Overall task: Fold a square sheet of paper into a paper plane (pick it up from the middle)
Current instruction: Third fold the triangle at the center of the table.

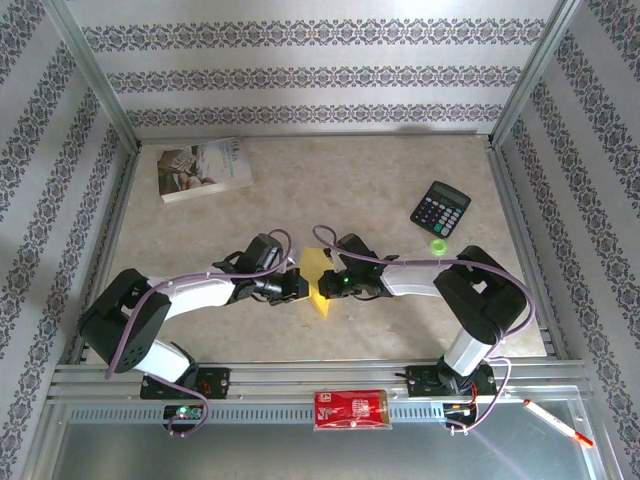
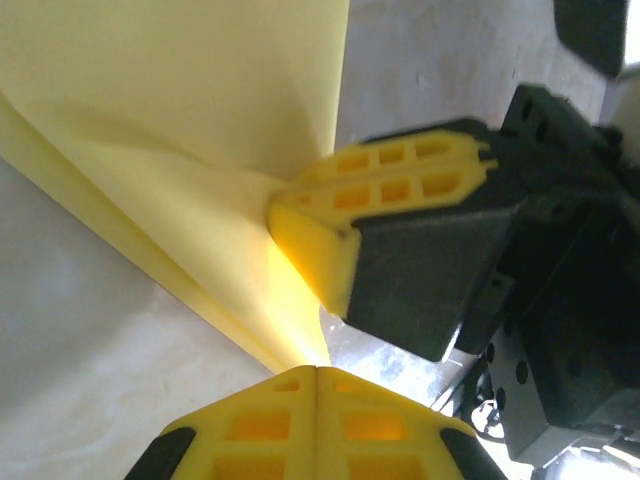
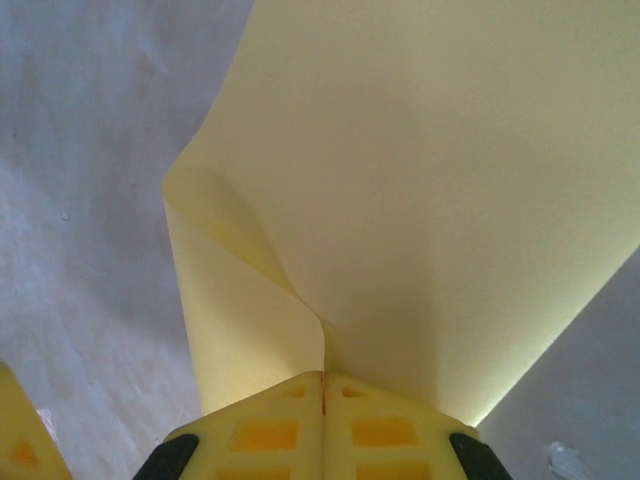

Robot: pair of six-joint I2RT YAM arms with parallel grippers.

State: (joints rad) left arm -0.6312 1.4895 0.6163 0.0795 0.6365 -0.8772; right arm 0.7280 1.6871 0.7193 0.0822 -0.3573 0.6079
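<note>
Item: yellow sheet of paper (image 1: 318, 268), partly folded, held at the middle of the surface (image 1: 400, 170) between both arms.
Left end effector (image 2: 317, 388): clenched, pinching a narrow lower edge of the sheet.
Right end effector (image 3: 323, 388): clenched on a curled fold of the same sheet, just beside the left one.
Elsewhere: book (image 1: 204, 168), far left corner; calculator (image 1: 440, 208), far right; red packet (image 1: 350, 409), near rail.

No writing can be read. The white book (image 1: 204, 168) shows print on its cover (too small and blurred to make out). The keys of the calculator (image 1: 440, 209) and the label of the red packet (image 1: 351, 409) are equally illegible.
</note>
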